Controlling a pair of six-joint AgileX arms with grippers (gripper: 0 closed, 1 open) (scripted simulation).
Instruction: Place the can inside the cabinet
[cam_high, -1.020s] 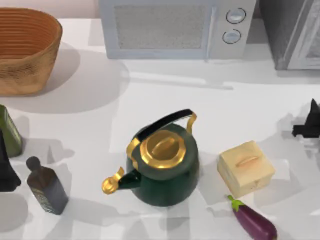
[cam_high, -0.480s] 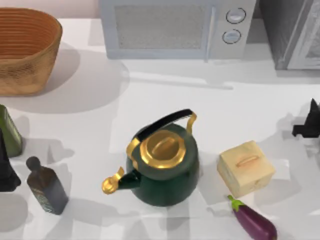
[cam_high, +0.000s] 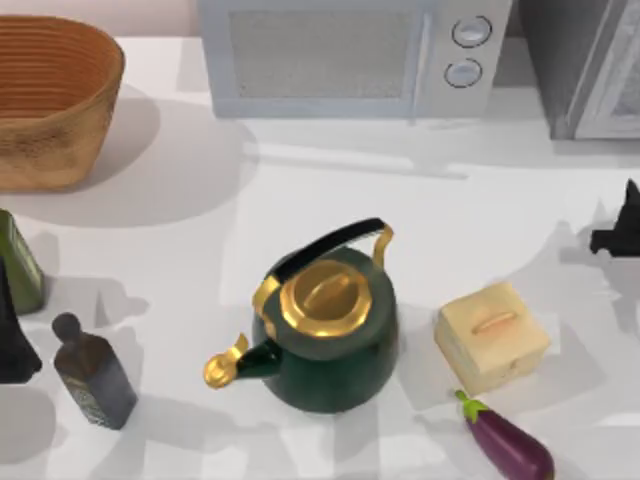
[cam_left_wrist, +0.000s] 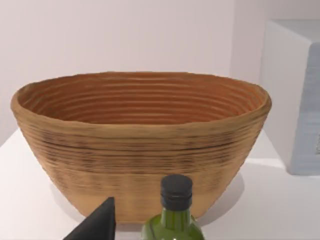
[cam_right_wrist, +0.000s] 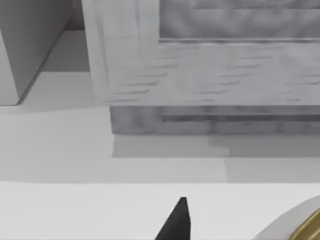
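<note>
Top view, one cabinet (cam_high: 590, 70), one kettle (cam_high: 325, 330), right claw (cam_high: 620, 235) grip unclear, left claw (cam_high: 12, 340) likewise

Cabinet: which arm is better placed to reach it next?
Probably right: the right gripper faces the cabinet from the table's right side; the left gripper is parked far left.

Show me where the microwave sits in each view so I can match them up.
Top view: microwave at the back, between basket and cabinet.
Left wrist view: its pale side wall beside the basket.
Right wrist view: its pale corner beside the cabinet.
Shared landmark: the white table.
</note>
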